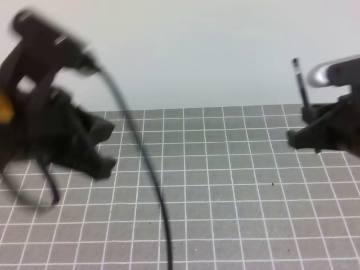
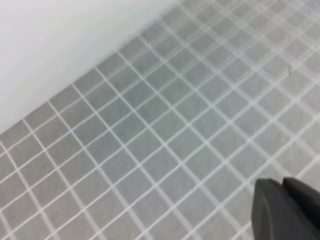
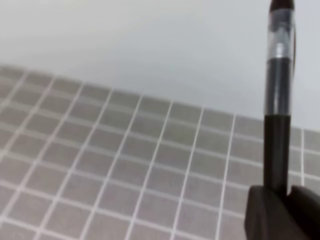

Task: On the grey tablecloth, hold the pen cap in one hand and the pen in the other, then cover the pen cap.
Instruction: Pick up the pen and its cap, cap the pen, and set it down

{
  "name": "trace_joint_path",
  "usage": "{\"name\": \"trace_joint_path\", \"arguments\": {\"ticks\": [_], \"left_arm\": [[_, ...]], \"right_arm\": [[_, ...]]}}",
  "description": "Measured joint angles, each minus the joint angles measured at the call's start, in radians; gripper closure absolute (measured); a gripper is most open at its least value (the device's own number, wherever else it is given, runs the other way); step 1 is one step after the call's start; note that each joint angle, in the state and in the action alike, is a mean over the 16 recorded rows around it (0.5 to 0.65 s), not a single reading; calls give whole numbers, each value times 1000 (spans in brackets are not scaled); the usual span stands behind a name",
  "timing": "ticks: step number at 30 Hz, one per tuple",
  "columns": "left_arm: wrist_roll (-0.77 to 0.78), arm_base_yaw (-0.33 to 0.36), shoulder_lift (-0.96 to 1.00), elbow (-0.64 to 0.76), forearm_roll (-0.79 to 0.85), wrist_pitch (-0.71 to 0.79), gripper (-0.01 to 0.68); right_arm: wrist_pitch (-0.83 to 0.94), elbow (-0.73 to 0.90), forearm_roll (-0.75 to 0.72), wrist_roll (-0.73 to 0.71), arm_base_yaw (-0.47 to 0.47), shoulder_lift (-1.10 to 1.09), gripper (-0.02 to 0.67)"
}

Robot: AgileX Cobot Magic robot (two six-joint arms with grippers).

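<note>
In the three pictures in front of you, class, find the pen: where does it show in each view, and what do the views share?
Exterior high: the pen stands nearly upright at far right, gripped low by the right gripper.
Left wrist: not in it.
Right wrist: upright at the right edge, rising from the fingers.
Shared landmark: the grey tablecloth with its white grid, meeting the pale wall.

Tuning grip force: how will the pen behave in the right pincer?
The pen looks thin and rigid, probably light. Held near its lower end by the right pincer, it may pivot. Its smooth, round barrel could slip, or roll if dropped.
</note>
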Motion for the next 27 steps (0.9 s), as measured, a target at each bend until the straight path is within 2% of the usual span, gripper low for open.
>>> {"name": "trace_joint_path", "arguments": {"ticks": [6, 11, 18, 27], "left_arm": [[-69, 0, -153, 243, -83, -249, 673], [-94, 0, -225, 363, -160, -372, 673], [-95, 0, -250, 408, -214, -411, 673], [-95, 0, -251, 408, -217, -408, 673]], "right_arm": [[-89, 44, -92, 176, -49, 6, 597], [-163, 83, -155, 296, -64, 63, 597], [-197, 114, -249, 423, -65, 192, 597], [-224, 117, -370, 466, -65, 329, 596]]}}
